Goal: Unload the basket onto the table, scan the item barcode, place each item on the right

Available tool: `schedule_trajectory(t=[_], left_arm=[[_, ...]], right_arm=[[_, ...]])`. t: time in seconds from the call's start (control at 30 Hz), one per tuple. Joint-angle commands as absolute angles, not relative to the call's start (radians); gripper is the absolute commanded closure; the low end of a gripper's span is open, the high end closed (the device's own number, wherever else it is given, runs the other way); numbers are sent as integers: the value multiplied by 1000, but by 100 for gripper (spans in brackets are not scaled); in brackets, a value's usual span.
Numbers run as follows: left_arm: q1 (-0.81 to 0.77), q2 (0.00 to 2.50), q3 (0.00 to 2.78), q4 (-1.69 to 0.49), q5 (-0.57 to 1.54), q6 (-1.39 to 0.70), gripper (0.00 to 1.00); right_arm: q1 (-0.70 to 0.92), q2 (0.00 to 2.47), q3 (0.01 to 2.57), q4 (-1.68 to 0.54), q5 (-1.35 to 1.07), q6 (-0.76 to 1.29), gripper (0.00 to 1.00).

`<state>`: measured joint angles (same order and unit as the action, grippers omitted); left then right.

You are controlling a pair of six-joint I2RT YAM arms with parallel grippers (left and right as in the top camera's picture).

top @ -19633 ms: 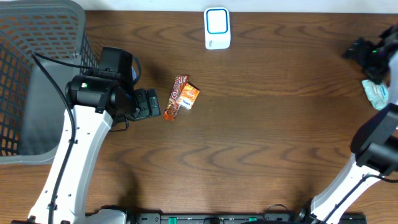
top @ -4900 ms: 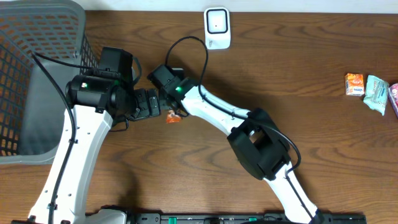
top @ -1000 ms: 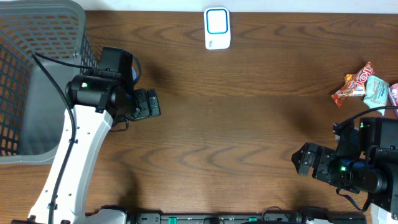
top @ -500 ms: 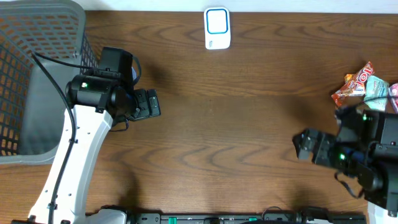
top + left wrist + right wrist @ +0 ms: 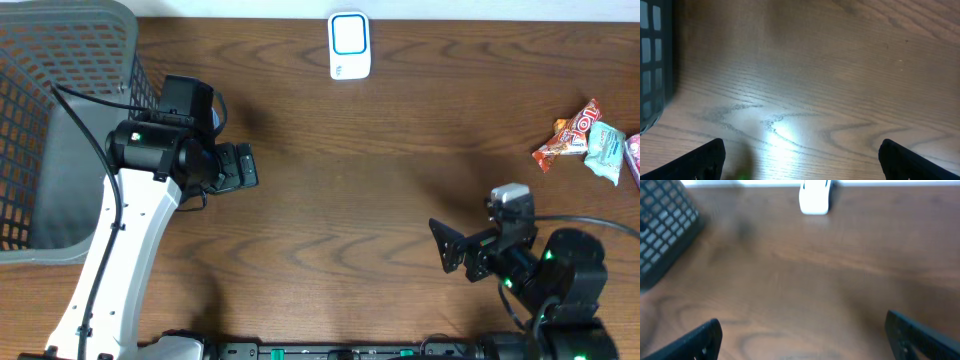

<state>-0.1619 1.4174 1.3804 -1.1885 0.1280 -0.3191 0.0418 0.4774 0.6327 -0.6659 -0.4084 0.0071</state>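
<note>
Left gripper and right gripper: both released, nothing held.
Right jaws spread wide over bare table. Snack lies well apart from right gripper, farther out and to its right, just beside a pale wrapper. Scanner stands well ahead of right gripper, at the far edge. Left jaws equally wide; basket near, on its left.

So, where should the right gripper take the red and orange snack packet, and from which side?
Probably from above, across the narrow width of the snack packet, near its lower-left half. It lies flat and slanted, and its upper-right end is close to the teal packet, so that end leaves little room.
</note>
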Motion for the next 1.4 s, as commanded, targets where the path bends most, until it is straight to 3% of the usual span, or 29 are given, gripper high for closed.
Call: schedule_trajectory(t=[0.0,0.23,0.73,1.37], left_arm=[[-163,1420,1384,-1192,122,-331,2],[-163,1420,1384,-1192,122,-331,2],[-163,1420,1384,-1192,122,-331,2],[-163,1420,1384,-1192,122,-331,2]], right_arm=[[49,381,479,-539,-421,-16,1],[49,200,278,-308,-448,-1,1],[49,114,86,26,-371,2,1],[46,5,5,32,-207,2,1]])
